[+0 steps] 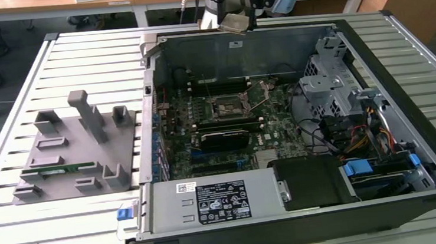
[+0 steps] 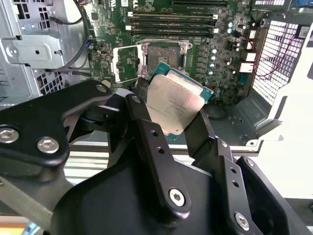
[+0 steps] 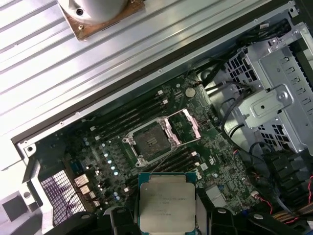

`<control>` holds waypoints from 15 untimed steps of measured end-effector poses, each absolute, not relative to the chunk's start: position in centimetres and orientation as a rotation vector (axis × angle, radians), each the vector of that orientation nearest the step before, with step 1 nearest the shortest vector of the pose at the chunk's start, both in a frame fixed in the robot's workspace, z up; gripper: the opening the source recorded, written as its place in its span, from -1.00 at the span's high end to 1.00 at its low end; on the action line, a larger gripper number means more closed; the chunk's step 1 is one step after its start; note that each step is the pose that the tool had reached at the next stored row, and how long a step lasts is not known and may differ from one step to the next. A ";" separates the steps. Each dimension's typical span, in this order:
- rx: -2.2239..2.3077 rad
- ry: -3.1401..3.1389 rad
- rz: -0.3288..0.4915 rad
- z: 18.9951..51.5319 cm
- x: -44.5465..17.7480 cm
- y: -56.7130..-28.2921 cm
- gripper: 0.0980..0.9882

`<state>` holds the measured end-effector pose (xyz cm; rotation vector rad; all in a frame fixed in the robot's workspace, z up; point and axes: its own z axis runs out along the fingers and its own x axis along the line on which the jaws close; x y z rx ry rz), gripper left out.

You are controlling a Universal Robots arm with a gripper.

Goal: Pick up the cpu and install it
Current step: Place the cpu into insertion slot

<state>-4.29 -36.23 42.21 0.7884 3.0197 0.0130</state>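
Open computer case point(image 1: 275, 52) lying on the slatted counter point(image 1: 86, 62), with the motherboard point(image 1: 202, 120) exposed. The tool point(image 1: 230, 19) hangs above the case's far wall, near the counter's far edge. Its 2 fingers point(image 2: 146, 132) are clamped on opposite edges of the cpu point(image 1: 235, 24), which is held tilted in the air, clear of the board. In the second wrist view the cpu point(image 2: 173, 105) shows its silver metal top and green rim. In the first wrist view the cpu point(image 3: 167, 200) lies between the finger links, just beside the socket point(image 3: 149, 142). The socket's contact field is exposed and its retention frame point(image 3: 183, 125) is swung open. A grey fixture tray point(image 1: 71, 152) sits toward the counter's edge at the exterior view's left, carrying a green memory stick point(image 1: 63, 168).
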 end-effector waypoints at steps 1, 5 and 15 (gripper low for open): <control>0.796 3.018 0.013 42.2 -4.3 -36.2 0.00; 0.826 3.010 0.013 42.2 -4.3 -36.2 0.00; 0.889 2.991 0.012 42.2 -4.3 -36.2 0.00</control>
